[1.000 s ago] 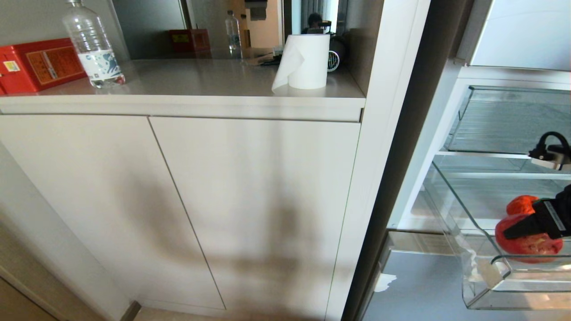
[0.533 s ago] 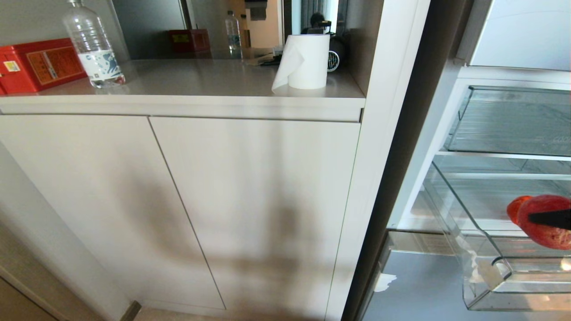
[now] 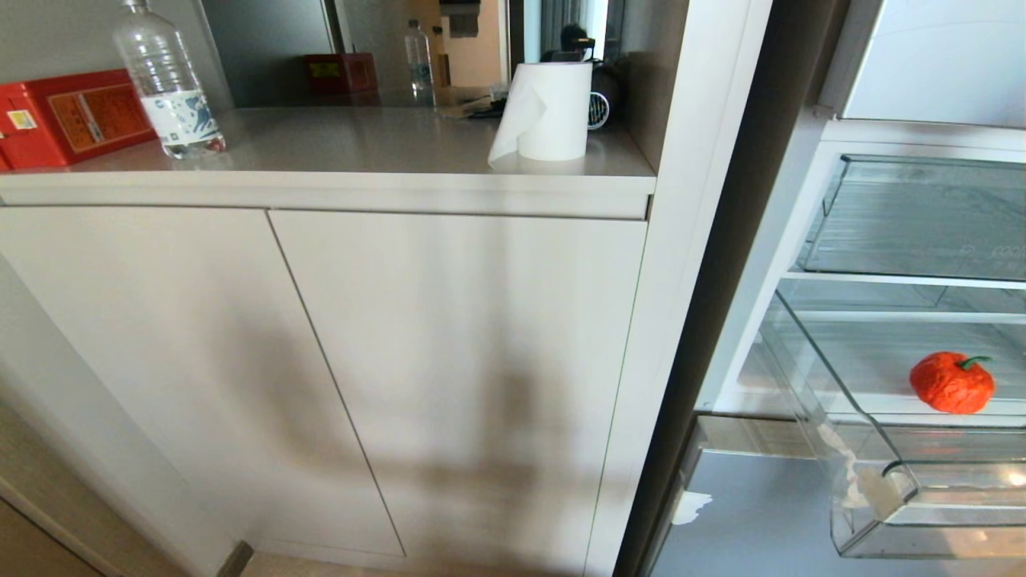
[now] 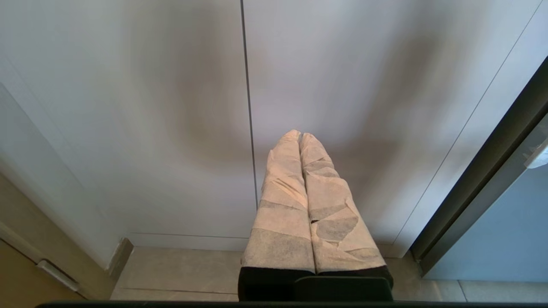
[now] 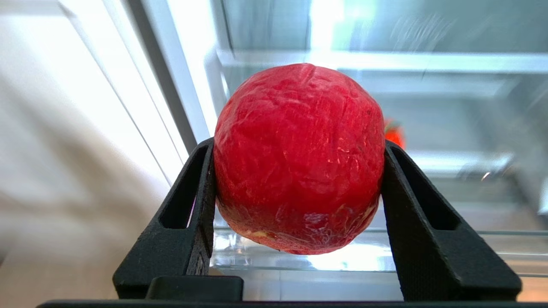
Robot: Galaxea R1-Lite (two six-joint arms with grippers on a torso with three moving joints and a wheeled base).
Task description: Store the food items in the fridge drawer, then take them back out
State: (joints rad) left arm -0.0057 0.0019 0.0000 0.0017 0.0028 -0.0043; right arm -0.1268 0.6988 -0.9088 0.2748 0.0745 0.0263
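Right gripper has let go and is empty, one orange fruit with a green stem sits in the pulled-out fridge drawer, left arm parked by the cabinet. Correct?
Not quite: the right gripper is not empty. The right wrist view shows it clamped on a red fruit. The rest holds: the orange fruit sits in the fridge drawer, and the left gripper is by the cabinet.

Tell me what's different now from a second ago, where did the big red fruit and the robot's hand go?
The right gripper lifted the big red fruit out of the fridge drawer and carried it off the head view's right edge, still gripped. The small orange-red tomato-like fruit stayed in the drawer, now fully visible. The left gripper hangs shut by the cabinet door. Bottle, red box and paper towel roll stayed put.
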